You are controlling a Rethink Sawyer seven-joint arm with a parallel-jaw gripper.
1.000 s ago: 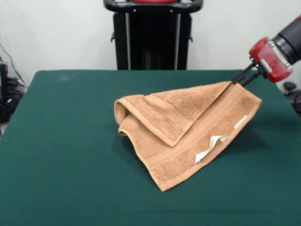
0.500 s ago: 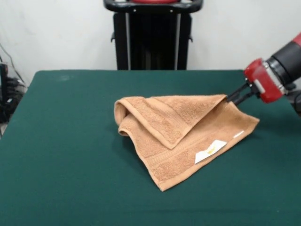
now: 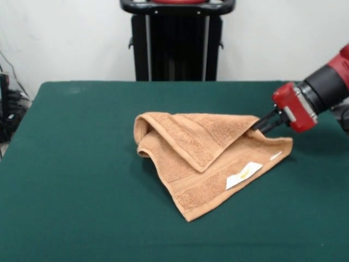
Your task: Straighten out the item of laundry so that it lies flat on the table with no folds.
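Observation:
An orange-brown terry towel [image 3: 202, 155], the item of laundry, lies crumpled on the dark green table [image 3: 82, 180], a little right of centre. Its upper layer is folded over the lower one into a triangular flap, and the left end is rolled into a hump. A white label [image 3: 244, 175] faces up near the right front edge. My gripper [image 3: 257, 126] comes in low from the right, behind a red wrist, and is shut on the towel's far right corner, holding it just above the lower layer.
A black pedestal [image 3: 177, 41] stands behind the table's far edge. Dark green cloth stretches bare to the left and in front of the towel. Cables hang at the left edge beyond the table.
My gripper has come down and moved left with the towel's corner in it. The lifted right side has sunk, and the label now lies flat.

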